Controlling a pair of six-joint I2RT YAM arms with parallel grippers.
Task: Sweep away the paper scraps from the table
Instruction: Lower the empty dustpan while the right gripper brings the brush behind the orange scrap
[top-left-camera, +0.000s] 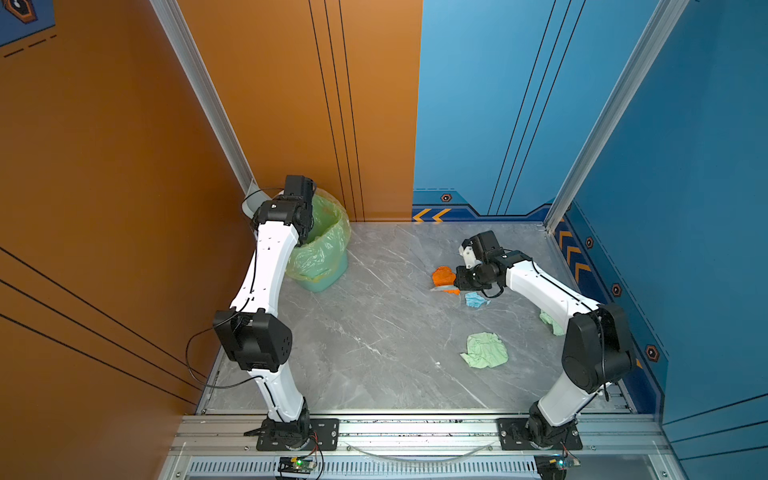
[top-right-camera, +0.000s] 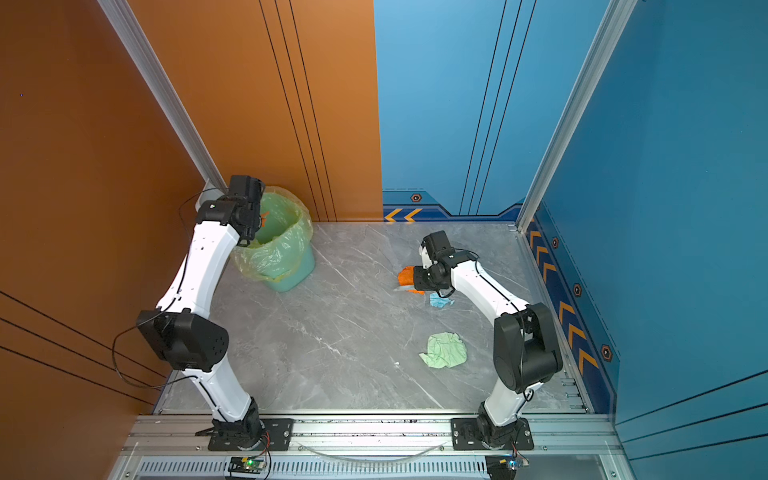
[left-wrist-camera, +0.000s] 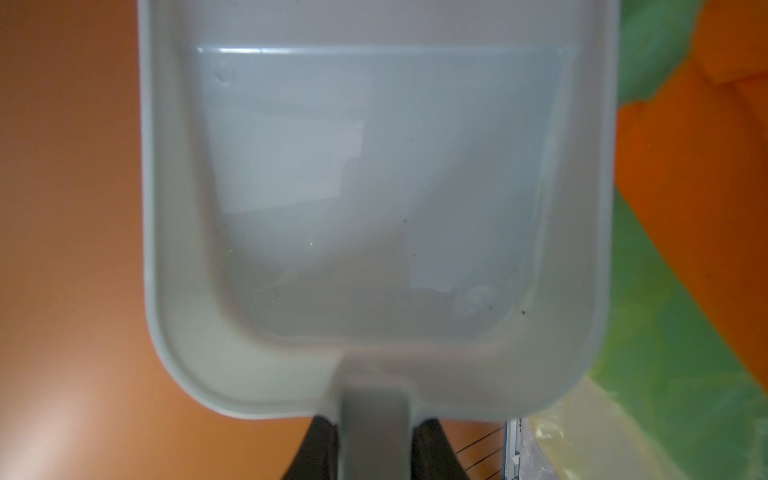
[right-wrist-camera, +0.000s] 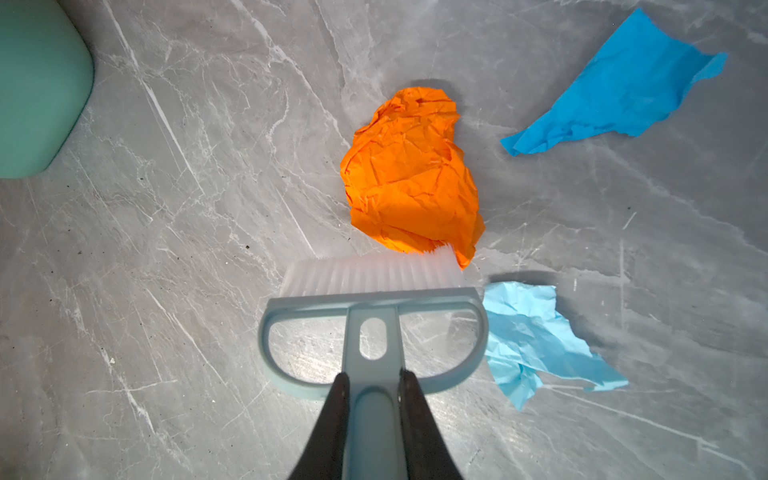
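The room is a small box with tall walls. The orange wall (top-left-camera: 104, 166) is on the left and covers half of the back. The blue wall (top-left-camera: 478, 104) fills the other half of the back and the right side. Thin black lines (top-left-camera: 328, 104) run up the walls. A left post (top-left-camera: 198, 83) and a right post (top-left-camera: 615, 104), both silver, stand in the back corners. Low on the blue are orange arrows (top-left-camera: 432, 215) and a small hexagon mark (top-left-camera: 446, 198). High up on the left is a dark blue patch (top-left-camera: 20, 16), maybe a poster. The table (top-left-camera: 374, 332) is grey like marble, with white veins. A silver rail (top-left-camera: 415, 428) runs along its front. The light is soft and even.
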